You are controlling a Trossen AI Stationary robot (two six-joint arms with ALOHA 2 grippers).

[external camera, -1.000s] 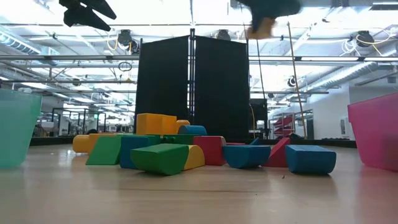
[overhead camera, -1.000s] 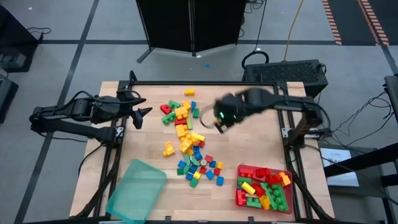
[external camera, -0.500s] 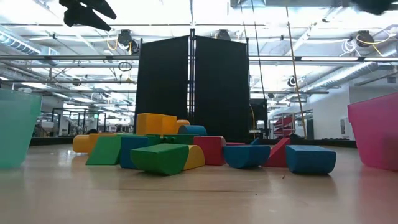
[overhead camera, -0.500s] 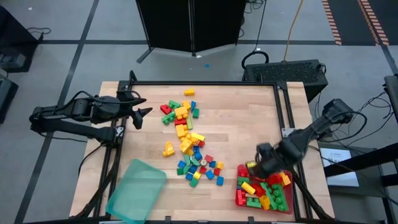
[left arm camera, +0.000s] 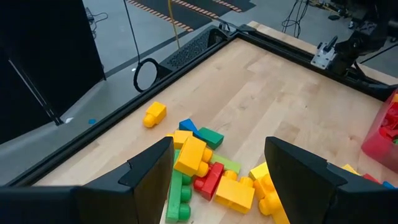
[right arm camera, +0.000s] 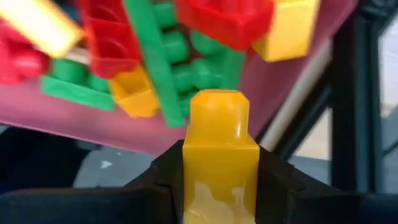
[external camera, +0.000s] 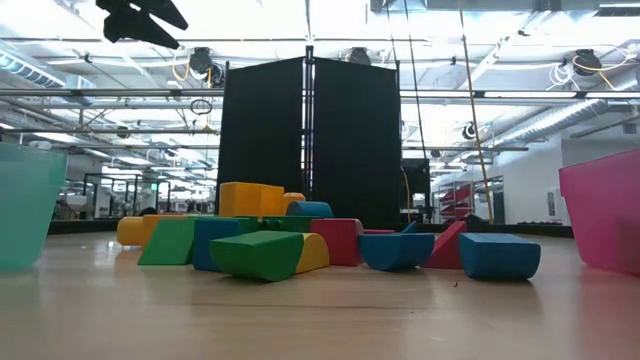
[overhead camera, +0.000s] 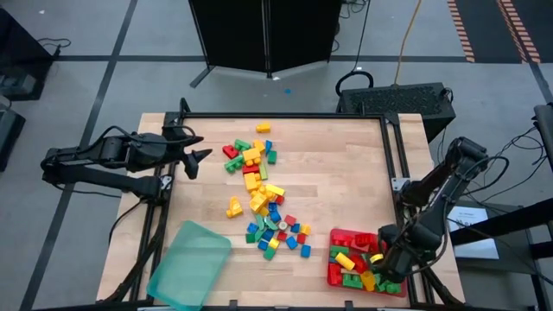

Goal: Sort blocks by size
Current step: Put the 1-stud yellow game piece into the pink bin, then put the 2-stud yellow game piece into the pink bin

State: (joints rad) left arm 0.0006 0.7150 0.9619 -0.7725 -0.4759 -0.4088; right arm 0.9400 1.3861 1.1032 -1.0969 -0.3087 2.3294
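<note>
right gripper [overhead camera: 386,269] pinched a yellow block [right arm camera: 219,158] above the red tray [overhead camera: 332,273], its bin of larger blocks | left gripper [overhead camera: 195,155] spread wide, waiting by the table's left edge | loose blocks [overhead camera: 262,200] heaped mid-table | teal tray [overhead camera: 188,264] empty | blocks likely light, rigid, slick; best squeezed across flat sides

No writing, label, brand, number or sign can be read in any of these views — not on the blocks [overhead camera: 259,190], the trays or the equipment in the room behind; anything there is too small to make out.
</note>
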